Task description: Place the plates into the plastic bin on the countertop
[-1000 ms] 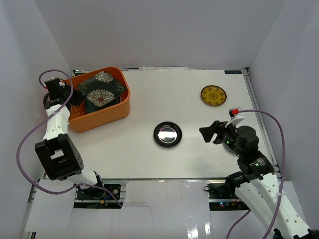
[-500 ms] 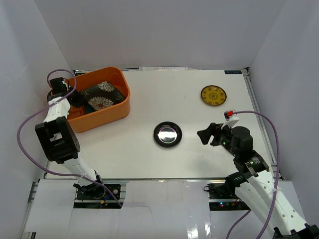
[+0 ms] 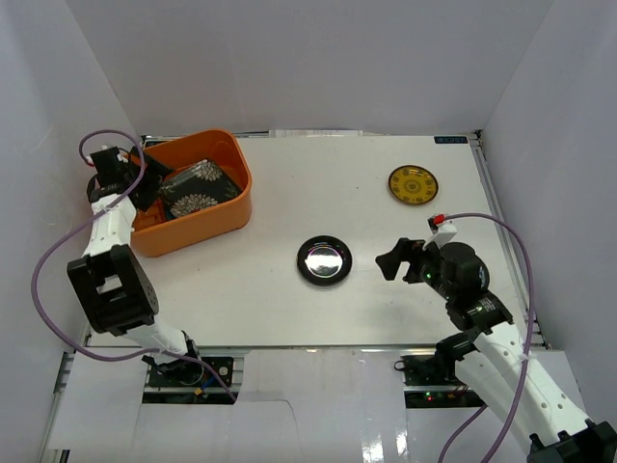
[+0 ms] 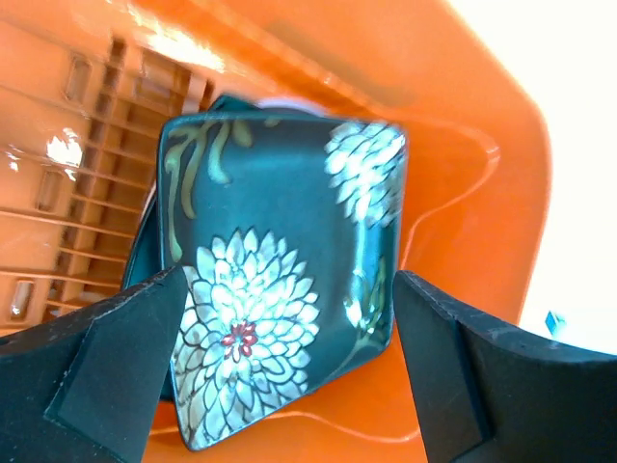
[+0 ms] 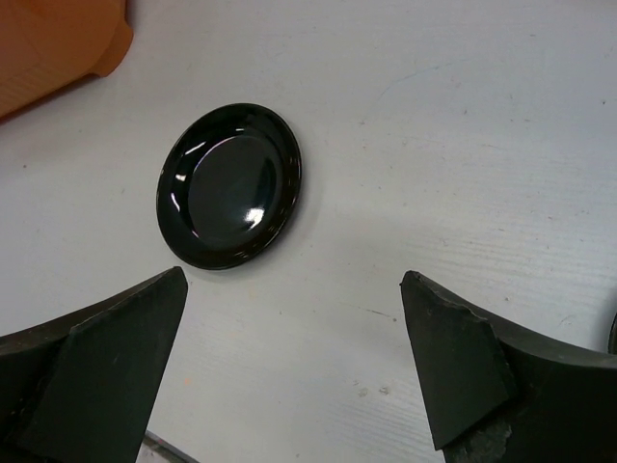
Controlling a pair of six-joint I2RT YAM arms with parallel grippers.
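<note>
A: What is seen inside the orange rectangular plastic bin (image 3: 198, 230)?

B: A black square plate with a white floral pattern (image 4: 280, 289) is seen lying inside it, over the slotted base. A teal edge is seen under that plate's left side.

A: How is the left tool (image 4: 289, 280) held?

B: It is held over the bin's left part with its jaws spread wide. Nothing is gripped; the floral plate is seen below and between the fingers.

A: And the right tool (image 5: 294, 280)?

B: It is also held wide open with nothing in it, well to the right of the bin, above the white counter (image 3: 337, 174).

A: Which plates are found outside the bin?

B: A glossy black round plate (image 3: 324, 260) is laid flat on the counter, right of the bin and nearer the arm bases, between the bin and the right tool. A small yellow patterned round plate (image 3: 413, 183) is laid far to the bin's right.
</note>
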